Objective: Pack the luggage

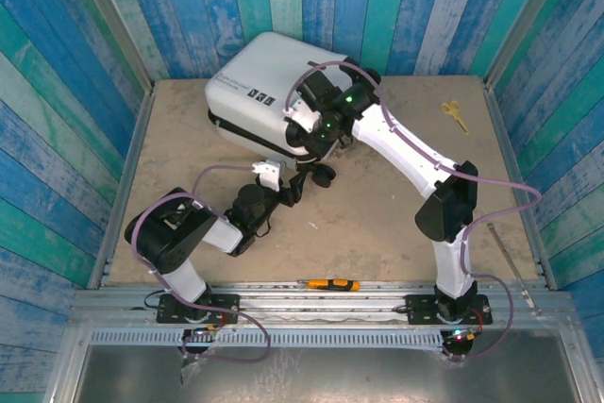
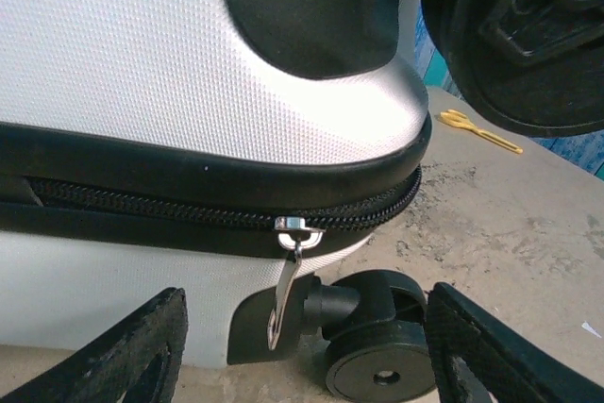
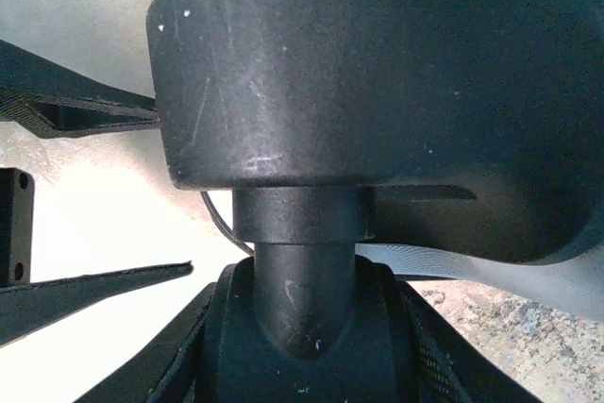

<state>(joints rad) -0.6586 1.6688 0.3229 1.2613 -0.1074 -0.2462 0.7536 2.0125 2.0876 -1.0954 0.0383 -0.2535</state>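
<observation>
The luggage (image 1: 253, 82), a white hard-shell suitcase, lies on its side at the back of the table with its black zipper band (image 2: 189, 197) facing me. A silver zipper pull (image 2: 287, 282) hangs from the slider at the corner, beside a black caster wheel (image 2: 385, 367). My left gripper (image 1: 298, 180) (image 2: 302, 358) is open, low and close to that corner, with the pull and the wheel between its spread fingers (image 2: 123, 356). My right gripper (image 1: 316, 134) (image 3: 311, 365) is shut on the stem of the suitcase's upper caster wheel (image 3: 311, 261), with the wheel housing (image 3: 377, 92) above.
Yellow scissors (image 1: 454, 113) (image 2: 481, 129) lie at the back right of the table. An orange utility knife (image 1: 330, 284) rests on the front rail, and a thin metal rod (image 1: 510, 252) lies along the right edge. Blue plank walls enclose the table.
</observation>
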